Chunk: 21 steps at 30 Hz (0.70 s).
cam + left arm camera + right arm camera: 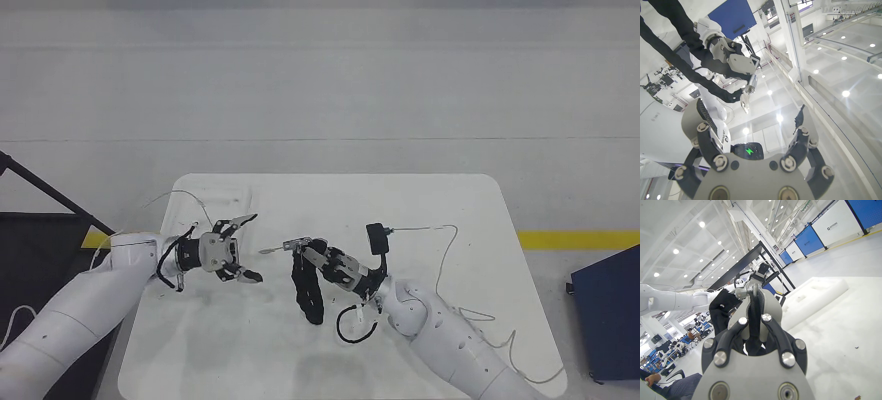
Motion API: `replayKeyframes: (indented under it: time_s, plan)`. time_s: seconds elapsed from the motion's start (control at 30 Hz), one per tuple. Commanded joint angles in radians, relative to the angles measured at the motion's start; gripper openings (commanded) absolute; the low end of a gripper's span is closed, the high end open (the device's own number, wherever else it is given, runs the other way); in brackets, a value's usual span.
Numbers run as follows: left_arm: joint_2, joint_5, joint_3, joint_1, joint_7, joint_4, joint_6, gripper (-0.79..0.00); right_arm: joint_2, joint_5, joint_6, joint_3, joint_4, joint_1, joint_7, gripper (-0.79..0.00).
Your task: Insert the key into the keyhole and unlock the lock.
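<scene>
- Key point(272, 249): one, jutting from the end of the silver cylinder point(298, 243) of the single lock point(752, 83), up off the tabletop point(440, 230) between my two pincers.
- My right pincer point(320, 255) is clamped on the lock by its black cable point(308, 292).
- My left pincer point(250, 247) is spread wide and holds nothing, just beside the key's tip.
- The top view gives the key as a thin sliver; my left wrist view shows its flat blade point(745, 103).
- My right wrist view adds one white foam tray point(819, 291) on the tabletop.
</scene>
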<state>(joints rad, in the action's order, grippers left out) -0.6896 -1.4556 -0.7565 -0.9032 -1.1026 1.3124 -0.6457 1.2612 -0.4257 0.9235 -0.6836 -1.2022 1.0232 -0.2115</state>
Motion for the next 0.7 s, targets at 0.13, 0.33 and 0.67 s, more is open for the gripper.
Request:
replayKeyframes:
  time_s: [0.13, 0.33, 0.67]
  plan:
    - [-0.017, 0.014, 0.0, -0.009, -0.01, -0.002, 0.008, -0.517, 0.01, -0.008, 0.011, -0.015, 0.009, 0.005, 0.007, -0.785]
    - [-0.027, 0.023, -0.011, -0.018, -0.021, -0.004, -0.001, -0.677, 0.021, -0.012, 0.019, -0.025, 0.023, 0.01, 0.013, -0.785]
    - [-0.043, 0.088, -0.035, -0.037, -0.012, 0.012, 0.097, -0.785, 0.038, -0.015, 0.035, -0.041, 0.037, 0.015, 0.031, -0.785]
